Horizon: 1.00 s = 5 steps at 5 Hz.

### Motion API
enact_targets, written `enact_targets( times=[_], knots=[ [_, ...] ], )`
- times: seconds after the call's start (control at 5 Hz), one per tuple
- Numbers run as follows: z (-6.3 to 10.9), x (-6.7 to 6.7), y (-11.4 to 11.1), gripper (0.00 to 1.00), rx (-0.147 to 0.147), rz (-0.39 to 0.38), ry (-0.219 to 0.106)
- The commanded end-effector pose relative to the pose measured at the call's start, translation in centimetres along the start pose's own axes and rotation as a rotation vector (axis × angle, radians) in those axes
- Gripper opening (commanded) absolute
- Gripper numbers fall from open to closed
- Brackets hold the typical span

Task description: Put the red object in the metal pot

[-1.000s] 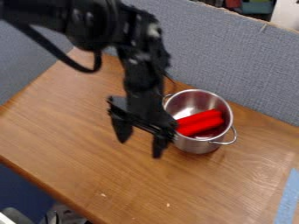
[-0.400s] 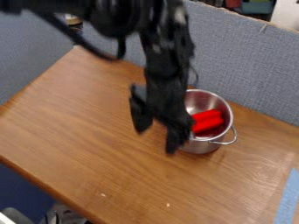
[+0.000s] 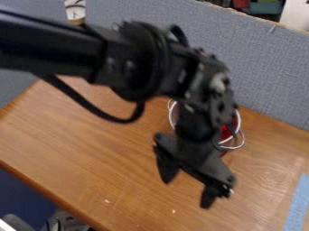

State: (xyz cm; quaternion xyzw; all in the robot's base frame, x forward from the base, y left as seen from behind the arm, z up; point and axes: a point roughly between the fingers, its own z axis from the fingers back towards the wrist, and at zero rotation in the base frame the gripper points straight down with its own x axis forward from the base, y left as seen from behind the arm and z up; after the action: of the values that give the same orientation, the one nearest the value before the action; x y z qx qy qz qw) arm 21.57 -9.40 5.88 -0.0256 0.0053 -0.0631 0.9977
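Note:
The metal pot [image 3: 238,135] stands at the right side of the wooden table [image 3: 72,153], mostly hidden behind my black arm. Only a sliver of its shiny rim and right handle shows. A small patch of the red object [image 3: 226,133] shows inside the pot, beside the arm. My gripper [image 3: 190,188] points down over the table in front of the pot, nearer the camera. Its two black fingers [image 3: 167,167] stand wide apart with nothing between them.
A blue-grey partition wall [image 3: 259,63] runs behind the table. The table's front edge [image 3: 72,203] and right edge are well away from the gripper. A white cup [image 3: 76,11] sits at the top left, beyond the wall.
The arm has swung from beside the pot toward the camera and the table's front right, now covering most of the pot. The jaws have stayed open and the red object lies in the pot.

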Motion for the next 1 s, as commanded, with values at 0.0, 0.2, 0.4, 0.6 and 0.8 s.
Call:
enact_targets(
  times=[0.0,0.2,0.4,0.6,0.8],
  knots=[
    [-0.5,0.1,-1.1,1.0,-0.005,0.092,-0.023],
    [-0.5,-0.1,-1.0,1.0,-0.005,0.18,-0.03],
    [0.5,-0.6,-1.1,1.0,-0.004,0.043,-0.021],
    [0.4,0.8,-0.6,1.0,-0.012,0.26,-0.032],
    [-1.9,-0.2,0.1,1.0,-0.014,0.375,-0.048]
  ],
)
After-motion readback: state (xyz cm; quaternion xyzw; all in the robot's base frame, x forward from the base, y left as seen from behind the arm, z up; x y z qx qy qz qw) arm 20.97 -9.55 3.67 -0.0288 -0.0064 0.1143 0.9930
